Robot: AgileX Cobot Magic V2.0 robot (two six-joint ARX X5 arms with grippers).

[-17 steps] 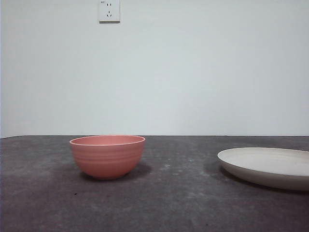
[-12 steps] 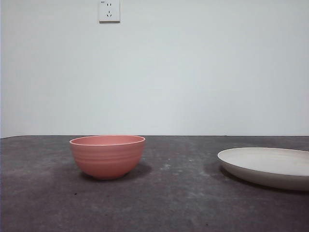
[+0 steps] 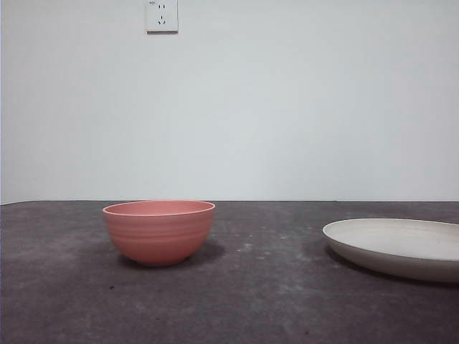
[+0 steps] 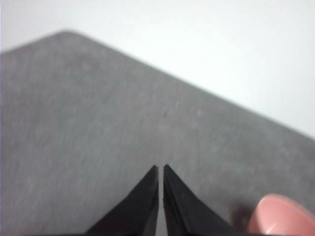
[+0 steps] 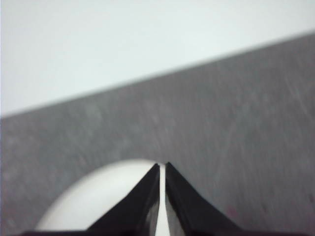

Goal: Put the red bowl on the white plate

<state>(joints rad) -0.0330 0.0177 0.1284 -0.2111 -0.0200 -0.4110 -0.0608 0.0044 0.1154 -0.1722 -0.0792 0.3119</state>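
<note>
In the front view nothing on the tabletop had shifted from the earlier frames: the red bowl (image 3: 159, 232) sat upright on the left part of the dark grey tabletop (image 3: 258, 301), and the white plate (image 3: 396, 247) lay flat toward the right edge, cut off by the picture's side. The two were well apart, with bare tabletop between them. The surface was a mottled, scuffed grey, its far edge meeting a plain pale wall (image 3: 301, 107). A white wall socket (image 3: 162, 15) sat high on that wall, above the bowl. No arm showed in this view, and nothing stood between bowl and plate.

In the left wrist view the left gripper (image 4: 160, 169) hung above bare grey tabletop with its black jaws pressed together, only a thin seam between them, pinching nothing. The red bowl (image 4: 281, 216) showed blurred off to one side of the jaws, clear of them. The pale wall lay beyond the tabletop's far edge.

In the right wrist view the right gripper (image 5: 162, 167) was likewise drawn together and held nothing. It hovered over the white plate (image 5: 93, 201), whose pale curve showed behind the jaws, apart from them.
</note>
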